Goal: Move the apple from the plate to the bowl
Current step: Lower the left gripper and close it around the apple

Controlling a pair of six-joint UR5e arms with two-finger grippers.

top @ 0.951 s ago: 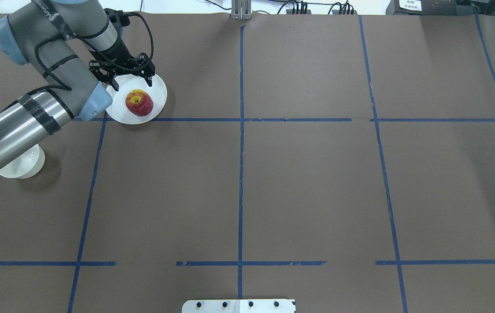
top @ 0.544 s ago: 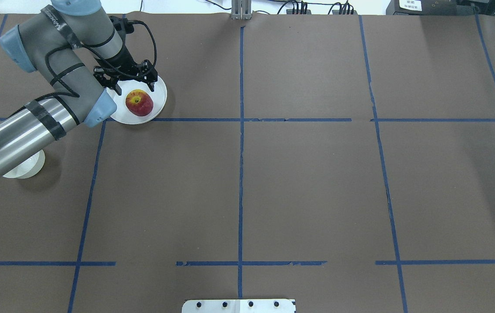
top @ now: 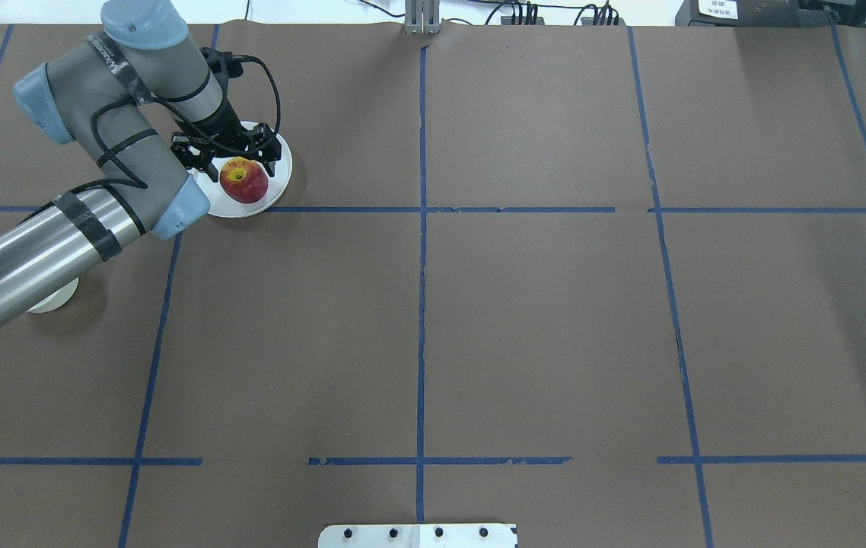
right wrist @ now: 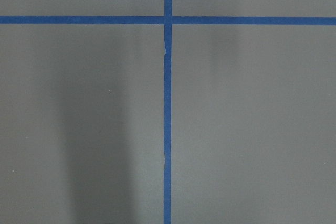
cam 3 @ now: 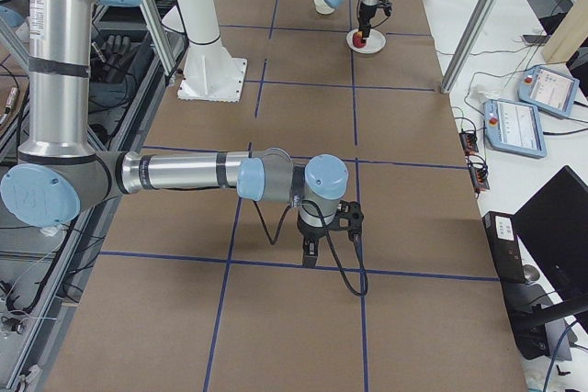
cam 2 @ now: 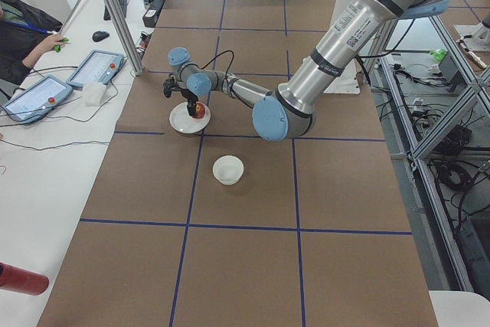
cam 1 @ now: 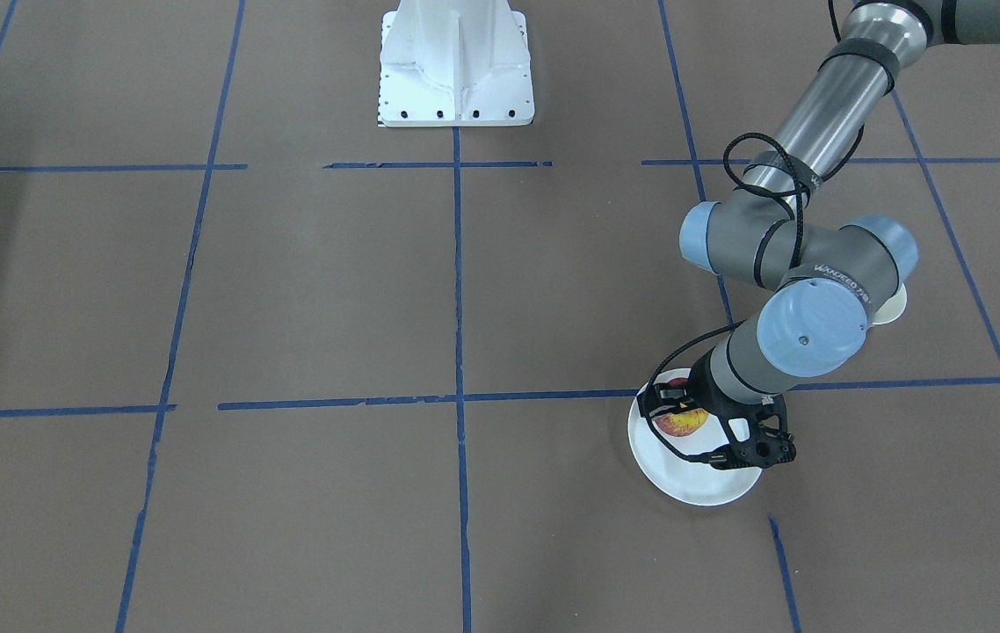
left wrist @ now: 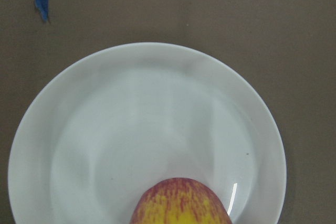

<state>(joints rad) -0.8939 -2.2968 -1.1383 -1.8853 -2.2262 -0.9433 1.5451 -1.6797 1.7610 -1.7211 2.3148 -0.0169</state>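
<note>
The red and yellow apple (top: 244,181) lies on the white plate (top: 281,183) at the far left of the table. My left gripper (top: 241,164) is open and low over the plate, one finger on each side of the apple's far half. In the front view the gripper (cam 1: 711,431) partly covers the apple (cam 1: 680,420) and the plate (cam 1: 693,479). The left wrist view shows the plate (left wrist: 147,129) with the apple (left wrist: 181,203) at the bottom edge. The cream bowl (cam 2: 228,169) stands empty nearer the robot, mostly hidden under my left arm in the overhead view (top: 52,295). My right gripper (cam 3: 331,236) hangs over bare table; it is open.
The table is brown paper with a blue tape grid. The white robot base (cam 1: 456,66) is at the robot's side of the table. A metal post (top: 421,19) stands at the far edge. Tablets (cam 2: 96,67) and an operator's hand lie on the side bench.
My left gripper has moved down and toward the apple, from the plate's far rim to either side of the apple. The arm now covers more of the bowl.
</note>
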